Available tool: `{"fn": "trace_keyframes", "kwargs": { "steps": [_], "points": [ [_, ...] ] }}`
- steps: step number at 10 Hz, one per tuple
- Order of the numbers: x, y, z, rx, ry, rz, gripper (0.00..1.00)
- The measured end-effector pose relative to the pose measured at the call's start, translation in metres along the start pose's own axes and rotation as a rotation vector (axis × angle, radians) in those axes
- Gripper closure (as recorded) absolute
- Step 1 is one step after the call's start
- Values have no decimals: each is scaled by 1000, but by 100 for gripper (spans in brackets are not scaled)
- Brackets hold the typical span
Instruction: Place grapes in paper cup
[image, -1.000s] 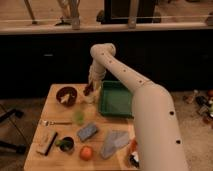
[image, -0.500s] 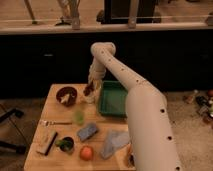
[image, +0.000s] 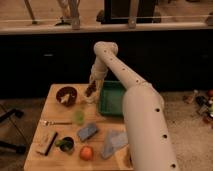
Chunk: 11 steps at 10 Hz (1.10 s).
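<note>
Hanging over the far edge of the desk (image: 45, 107), the gripper (image: 91, 89) is seen at roughly twelve o'clock of the desktop, with the grapes (image: 90, 90) clamped in it as a small dark reddish cluster. The paper cup (image: 89, 98) is taken to be the pale shape directly beneath the bunch, between the dark red bowl (image: 66, 95) at nine o'clock of it and the green tray (image: 112, 98) at three o'clock; whether the grapes touch the cup's rim cannot be told.

Pickup and transport are judged to be done: the bunch is off the desk and is held just above the cup. Lowering, release into the cup and withdrawal of the arm are judged to be left, since the grapes are not yet seen inside the cup.

Elsewhere on the desk, a translucent green cup (image: 79, 116) is set at six o'clock of the paper cup, a fork (image: 55, 122) lies towards the left edge, a grey sponge (image: 87, 131) rests near the middle, and an orange (image: 86, 152) sits near the front edge. None of these is involved.
</note>
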Motion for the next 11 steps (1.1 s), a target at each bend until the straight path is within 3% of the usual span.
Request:
{"fn": "trace_keyframes", "kwargs": {
  "steps": [5, 11],
  "points": [
    [-11, 2, 7, -31, -22, -100, 96],
    [-14, -8, 8, -3, 0, -102, 96]
  ]
}}
